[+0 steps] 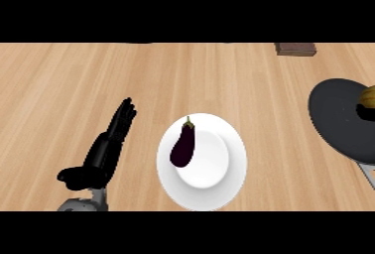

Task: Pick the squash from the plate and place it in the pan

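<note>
White plate point(219, 191) at counter centre holds dark purple eggplant point(183, 146), stem end pointing away from robot; no squash on plate. Yellowish item point(368, 98), likely squash, sits in dark pan point(333, 124) at right edge, mostly cropped, so task appears done. Left hand point(110, 144) left of plate, fingers straight, released, holding nothing. Right hand only partly visible, at right edge by the yellowish item. Judgement: squash probably stiff, smooth-skinned, moderately heavy, slippery; best grasped across thick middle if moved again.

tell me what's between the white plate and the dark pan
Only bare wooden counter separates the white plate from the dark pan at the right edge, as the head view shows.
</note>
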{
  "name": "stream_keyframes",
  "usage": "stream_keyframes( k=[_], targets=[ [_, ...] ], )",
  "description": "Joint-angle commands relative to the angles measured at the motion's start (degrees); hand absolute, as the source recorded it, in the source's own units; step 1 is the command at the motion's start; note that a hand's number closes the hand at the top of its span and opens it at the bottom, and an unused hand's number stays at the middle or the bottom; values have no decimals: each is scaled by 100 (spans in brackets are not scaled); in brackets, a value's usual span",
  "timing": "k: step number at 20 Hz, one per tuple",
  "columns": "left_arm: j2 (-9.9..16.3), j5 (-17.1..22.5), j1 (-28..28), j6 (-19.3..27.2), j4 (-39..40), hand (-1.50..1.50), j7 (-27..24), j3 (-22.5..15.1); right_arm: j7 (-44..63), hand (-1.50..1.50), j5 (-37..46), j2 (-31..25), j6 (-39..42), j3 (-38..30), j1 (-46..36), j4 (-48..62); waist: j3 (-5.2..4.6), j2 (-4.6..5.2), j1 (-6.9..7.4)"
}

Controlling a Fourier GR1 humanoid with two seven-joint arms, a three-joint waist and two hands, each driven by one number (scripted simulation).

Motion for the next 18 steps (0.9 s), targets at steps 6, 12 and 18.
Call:
stream_keyframes(
  k=[6, 12, 18],
  targets=[
    [-50, -41, -151, 24, 0, 0, -54, -5, -923, -150, -622, -82, 1367, -449, -587, 1120, 17, 30, 68],
    [29, 59, -153, 47, 3, 0, 143, 168, -2313, -150, -1450, 9, 1014, -1254, -483, 741, 19, -6, -39],
    [-7, 32, 128, 42, 253, 0, -211, 184, -2945, -150, -2271, -214, 1772, -1953, -289, 878, -4, -60, -172]
  ],
)
